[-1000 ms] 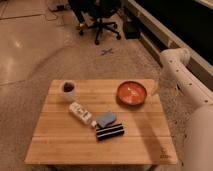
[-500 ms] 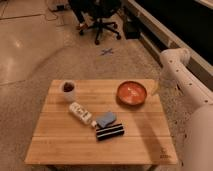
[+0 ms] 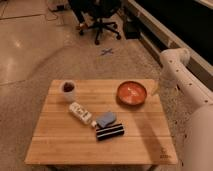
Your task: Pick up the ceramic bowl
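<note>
The ceramic bowl point(image 3: 132, 92) is round, shallow and glossy orange-red with a darker rim. It sits upright on the wooden table point(image 3: 60, 142), near the back right corner. My white arm point(image 3: 176, 65) bends down at the table's right side. My gripper point(image 3: 156, 91) hangs just off the table's right edge, a short way right of the bowl and apart from it. It holds nothing that I can see.
A white cup point(image 3: 68, 90) with dark contents stands at the back left. A white bottle point(image 3: 81, 113), a blue item point(image 3: 105, 119) and a dark striped item point(image 3: 110, 132) lie mid-table. An office chair point(image 3: 100, 17) stands on the floor behind.
</note>
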{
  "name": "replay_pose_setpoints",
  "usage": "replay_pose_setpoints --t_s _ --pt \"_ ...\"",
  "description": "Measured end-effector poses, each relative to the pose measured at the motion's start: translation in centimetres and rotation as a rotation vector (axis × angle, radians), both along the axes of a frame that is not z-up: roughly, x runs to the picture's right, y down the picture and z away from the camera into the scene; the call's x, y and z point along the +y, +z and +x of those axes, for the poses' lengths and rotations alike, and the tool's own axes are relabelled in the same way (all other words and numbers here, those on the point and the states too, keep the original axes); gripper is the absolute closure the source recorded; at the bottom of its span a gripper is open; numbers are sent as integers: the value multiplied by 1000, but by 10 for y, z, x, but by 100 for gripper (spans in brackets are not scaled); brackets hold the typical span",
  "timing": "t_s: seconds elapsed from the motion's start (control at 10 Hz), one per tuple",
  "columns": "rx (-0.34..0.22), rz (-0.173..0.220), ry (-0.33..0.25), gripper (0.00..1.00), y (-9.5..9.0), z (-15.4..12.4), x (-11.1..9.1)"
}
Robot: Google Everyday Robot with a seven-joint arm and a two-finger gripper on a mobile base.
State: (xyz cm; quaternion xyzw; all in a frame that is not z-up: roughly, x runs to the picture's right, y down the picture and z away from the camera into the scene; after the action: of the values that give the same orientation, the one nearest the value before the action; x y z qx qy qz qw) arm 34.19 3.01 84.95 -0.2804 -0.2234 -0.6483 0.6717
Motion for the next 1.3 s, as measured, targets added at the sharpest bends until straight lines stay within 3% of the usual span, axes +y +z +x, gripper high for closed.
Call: replay_pose_setpoints --t_s 0.4,0.7,1.0,1.3 --pt "-115 1 49 20 34 -43 5" --pt "-156 8 59 20 63 -64 4" --pt "-175 28 76 20 82 -73 0" --pt "-178 24 85 20 98 -76 8"
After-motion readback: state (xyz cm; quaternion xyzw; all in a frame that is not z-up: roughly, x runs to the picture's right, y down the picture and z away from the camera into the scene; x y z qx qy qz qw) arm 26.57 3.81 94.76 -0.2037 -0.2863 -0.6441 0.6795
